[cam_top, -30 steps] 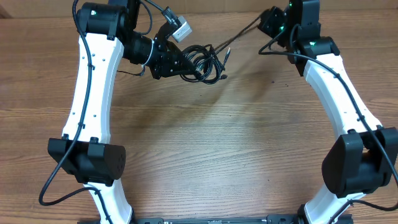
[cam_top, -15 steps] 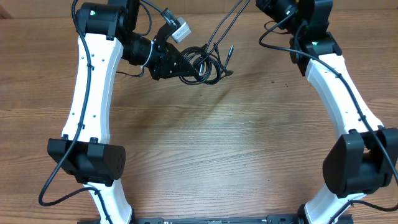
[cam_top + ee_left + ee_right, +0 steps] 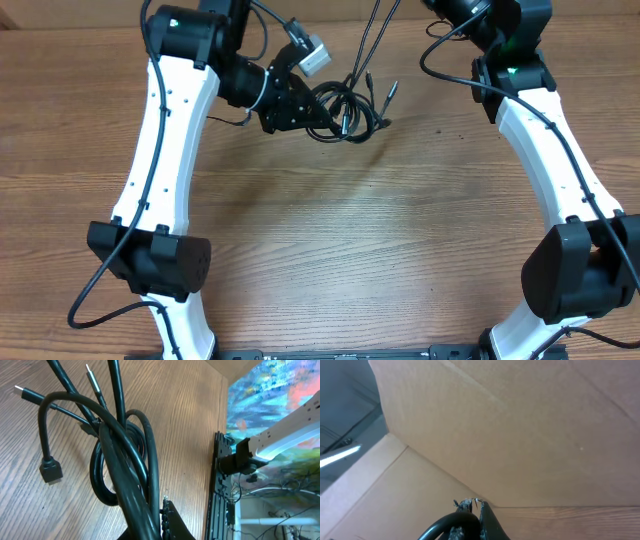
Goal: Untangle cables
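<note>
The cables [image 3: 347, 112] form a tight black knot in the air above the wooden table at the back, and small plug ends [image 3: 390, 90] stick out to its right. My left gripper [image 3: 303, 107] is shut on the knot's left side. In the left wrist view the thick bundle of cables [image 3: 125, 455] runs between the jaws of the left gripper [image 3: 152, 520], with only one finger [image 3: 172, 520] showing. Two taut strands [image 3: 372, 30] climb from the knot past the top edge. My right gripper [image 3: 473, 504], raised high, is shut on a black cable loop [image 3: 449, 524].
Both white arms arch along the table's sides, the left arm [image 3: 160, 140] and the right arm [image 3: 550, 150], with their bases at the near edge. A brown cardboard wall [image 3: 520, 425] fills the right wrist view. A rectangular plug [image 3: 51, 469] hangs beside the bundle.
The left gripper has carried the knot to the right. The right gripper has risen and gone back out of the overhead view, pulling the two strands steeper and tauter.
</note>
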`<state>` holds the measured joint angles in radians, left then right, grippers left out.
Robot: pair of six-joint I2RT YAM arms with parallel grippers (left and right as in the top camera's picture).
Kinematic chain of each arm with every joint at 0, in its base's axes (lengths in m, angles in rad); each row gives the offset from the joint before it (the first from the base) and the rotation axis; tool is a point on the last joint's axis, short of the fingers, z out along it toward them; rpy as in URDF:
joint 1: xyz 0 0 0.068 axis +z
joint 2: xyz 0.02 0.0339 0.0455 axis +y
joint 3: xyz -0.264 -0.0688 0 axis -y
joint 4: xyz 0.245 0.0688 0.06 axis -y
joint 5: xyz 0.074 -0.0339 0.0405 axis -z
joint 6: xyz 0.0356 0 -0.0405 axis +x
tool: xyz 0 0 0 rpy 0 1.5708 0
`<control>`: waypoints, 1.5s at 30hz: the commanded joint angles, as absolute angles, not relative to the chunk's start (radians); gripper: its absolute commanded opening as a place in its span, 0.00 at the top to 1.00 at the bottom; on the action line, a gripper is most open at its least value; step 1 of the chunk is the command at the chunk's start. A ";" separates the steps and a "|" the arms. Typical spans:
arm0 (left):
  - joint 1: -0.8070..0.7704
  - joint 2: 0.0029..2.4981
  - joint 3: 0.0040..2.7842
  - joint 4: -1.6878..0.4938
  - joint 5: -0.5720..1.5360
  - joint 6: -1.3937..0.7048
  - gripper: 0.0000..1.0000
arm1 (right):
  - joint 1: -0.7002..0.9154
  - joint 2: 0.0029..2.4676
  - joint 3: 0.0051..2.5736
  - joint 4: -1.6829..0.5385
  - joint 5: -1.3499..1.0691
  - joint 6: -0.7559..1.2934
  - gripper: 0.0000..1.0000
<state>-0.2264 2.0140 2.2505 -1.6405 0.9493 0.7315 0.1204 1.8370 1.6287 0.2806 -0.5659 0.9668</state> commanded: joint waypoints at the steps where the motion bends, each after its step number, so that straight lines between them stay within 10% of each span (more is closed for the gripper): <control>1: -0.238 1.991 2.260 -1.650 0.912 0.717 0.96 | 0.097 1.790 1.652 0.326 -0.545 1.026 0.96; 14: -0.315 1.991 2.259 -1.687 0.906 0.718 0.96 | 0.096 1.790 1.652 0.545 -0.482 1.047 0.96; 35: -0.335 1.991 2.259 -1.689 0.854 0.673 0.96 | -0.047 1.790 1.652 -0.094 -0.191 0.656 0.96; 36: -0.335 1.991 2.259 -1.690 0.854 0.673 0.96 | -0.055 1.790 1.652 -0.112 -0.191 0.653 0.91; 40: -0.335 1.991 2.259 -1.690 0.854 0.673 0.96 | -0.066 1.790 1.652 -0.174 -0.209 0.653 0.00; 45: -0.335 1.991 2.259 -1.690 0.867 0.664 0.96 | -0.066 1.790 1.652 -0.305 -0.305 0.653 0.00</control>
